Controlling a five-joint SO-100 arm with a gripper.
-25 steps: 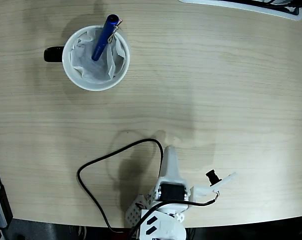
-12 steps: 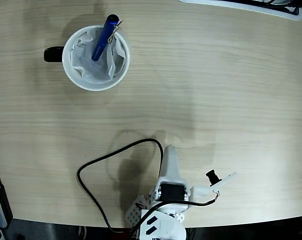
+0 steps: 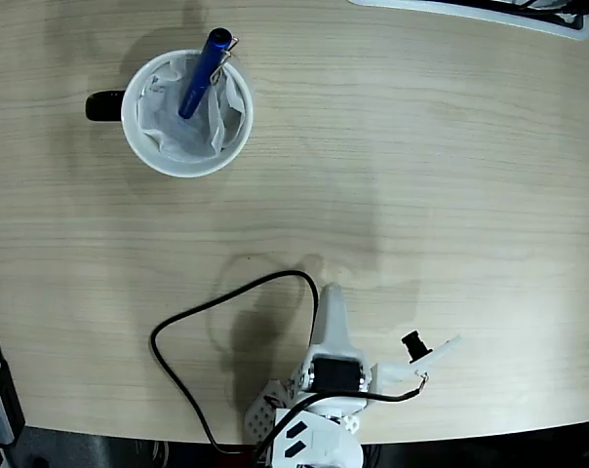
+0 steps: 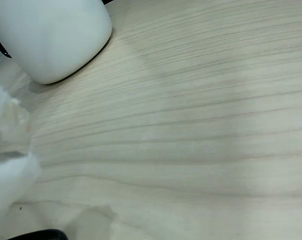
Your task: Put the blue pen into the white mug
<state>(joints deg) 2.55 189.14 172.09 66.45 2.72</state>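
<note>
I note the blue pen (image 3: 202,73) standing tilted inside the white mug (image 3: 143,141), cap end over the rim. The mug is paper-lined, with its black handle pointing left in the fixed view.

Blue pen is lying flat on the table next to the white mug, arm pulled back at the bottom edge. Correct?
Not quite. The fixed view shows the blue pen standing tilted inside the white mug, its cap end leaning over the rim, not flat on the table. The arm is indeed back at the bottom edge.

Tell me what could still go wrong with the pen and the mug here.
The pen leans in the mug, its capped end past the rim, so a knock might tip it out. The black cable loops across the table near the arm and could snag when it moves.
</note>
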